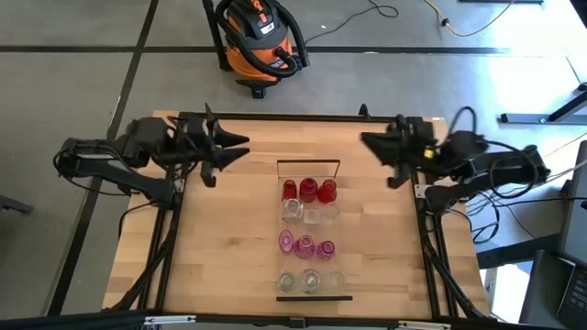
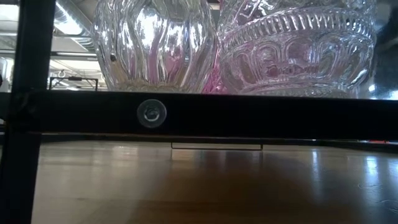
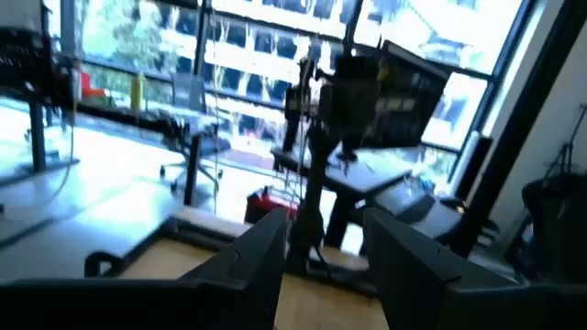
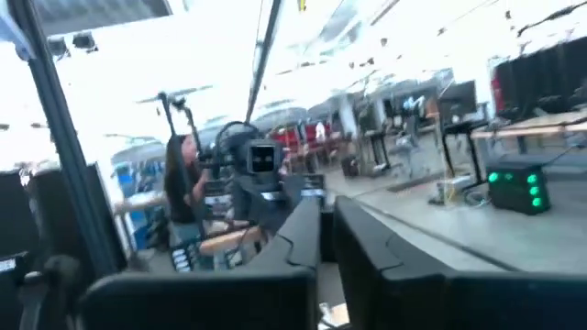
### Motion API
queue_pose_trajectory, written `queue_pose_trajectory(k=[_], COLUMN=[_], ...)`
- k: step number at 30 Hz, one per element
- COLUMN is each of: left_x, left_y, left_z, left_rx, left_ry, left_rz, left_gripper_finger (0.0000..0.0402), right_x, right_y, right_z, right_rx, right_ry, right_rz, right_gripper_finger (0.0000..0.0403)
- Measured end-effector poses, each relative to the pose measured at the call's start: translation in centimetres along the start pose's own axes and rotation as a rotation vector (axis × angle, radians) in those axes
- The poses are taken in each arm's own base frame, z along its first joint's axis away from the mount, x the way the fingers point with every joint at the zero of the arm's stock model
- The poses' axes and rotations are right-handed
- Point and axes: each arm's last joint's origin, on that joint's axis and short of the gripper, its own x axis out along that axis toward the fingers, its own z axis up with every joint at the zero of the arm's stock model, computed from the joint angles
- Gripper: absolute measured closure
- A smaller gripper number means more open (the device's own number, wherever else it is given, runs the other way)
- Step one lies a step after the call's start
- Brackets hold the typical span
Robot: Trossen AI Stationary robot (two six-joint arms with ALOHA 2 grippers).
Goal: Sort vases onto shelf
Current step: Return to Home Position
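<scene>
Now grouped by colour, the vases (image 1: 305, 246) line the shelf (image 1: 310, 263) mid-counter (image 1: 220, 247). The left end effector (image 1: 240, 147) is open and the right end effector (image 1: 367, 142) nearly closed, both empty and still moving, clear of the glass.

Red vases (image 1: 307, 190), pink vases (image 1: 305, 246), clear ribbed vases (image 2: 155, 43), see-through shelf (image 1: 286, 266), black frame (image 2: 249, 115)

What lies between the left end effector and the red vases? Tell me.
In the high view, only bare tabletop and the shelf's thin black frame separate the left end effector from the red vases.
</scene>
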Motion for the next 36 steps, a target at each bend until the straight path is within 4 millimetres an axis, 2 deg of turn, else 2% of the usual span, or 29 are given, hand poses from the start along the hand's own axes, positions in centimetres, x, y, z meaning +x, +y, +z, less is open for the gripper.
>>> queue_pose_trajectory(k=[3, 6, 10, 15, 19, 26, 31, 36], left_x=[-0.4, -1.0, -2.4, -4.1, -5.2, -6.3, -7.1, -8.5], left_y=[0.6, 1.3, 2.7, 4.2, 4.9, 5.8, 6.4, 7.3], left_z=[-0.6, -1.9, -5.2, -9.2, -11.2, -13.8, -15.8, -18.3], left_rx=[-0.006, -0.056, -0.135, -0.233, -0.259, -0.288, -0.359, -0.432], left_ry=[-0.059, -0.205, -0.349, -0.411, -0.437, -0.417, -0.433, -0.526], left_rz=[0.007, -0.018, -0.018, 0.019, 0.024, 0.035, 0.024, -0.02], left_gripper_finger=[0.0259, 0.0259, 0.0264, 0.0275, 0.0287, 0.0297, 0.0298, 0.0298], right_x=[-3.0, -5.8, -9.6, -12.6, -14.4, -16.3, -17.0, -17.0], right_y=[-2.0, -3.5, -4.9, -6.2, -7.0, -8.3, -8.8, -9.3], right_z=[-0.7, -1.5, -2.0, -3.6, -4.7, -7.8, -9.3, -10.5], right_rx=[0.024, 0.054, 0.083, 0.09, 0.124, 0.164, 0.18, 0.193], right_ry=[-0.125, -0.258, -0.425, -0.454, -0.489, -0.483, -0.493, -0.494], right_rz=[-0.013, -0.012, -0.004, -0.062, -0.091, -0.162, -0.157, -0.235], right_gripper_finger=[0.0398, 0.0399, 0.0394, 0.0401, 0.0401, 0.04, 0.04, 0.04])
